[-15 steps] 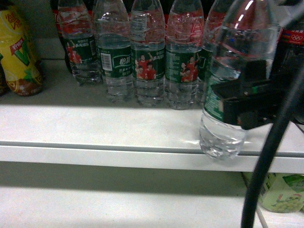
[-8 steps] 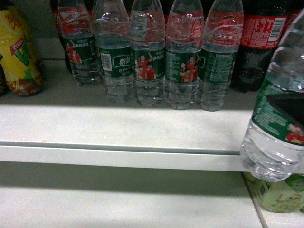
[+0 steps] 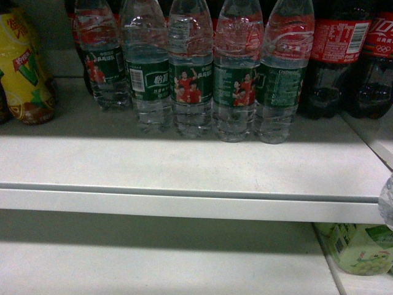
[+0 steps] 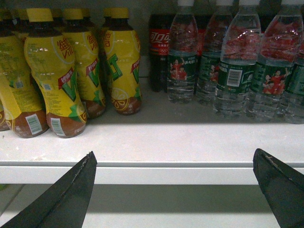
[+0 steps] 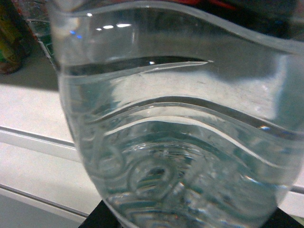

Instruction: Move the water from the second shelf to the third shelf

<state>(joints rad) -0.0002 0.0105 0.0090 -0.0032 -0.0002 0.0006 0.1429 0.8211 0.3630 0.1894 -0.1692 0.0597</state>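
Water bottle (image 5: 180, 142) fills right wrist view, seemingly held; right hand itself unseen. Left hand (image 4: 175, 190) wide, empty. Full, heavy, slick; grip ribbed mid-body.

A white shelf (image 3: 184, 169) runs across the middle of the frame, its front lip a pale band just below. Along its back stand five water bottles (image 3: 191, 80) in a tight row, clear with green label bands, touching side by side. At the upper left sits a yellow drink bottle (image 3: 24, 67); at the upper right stand dark cola bottles (image 3: 334, 58) with red labels. On the lower shelf (image 3: 153, 264), at the bottom right, sits a pale green pack (image 3: 362, 249).
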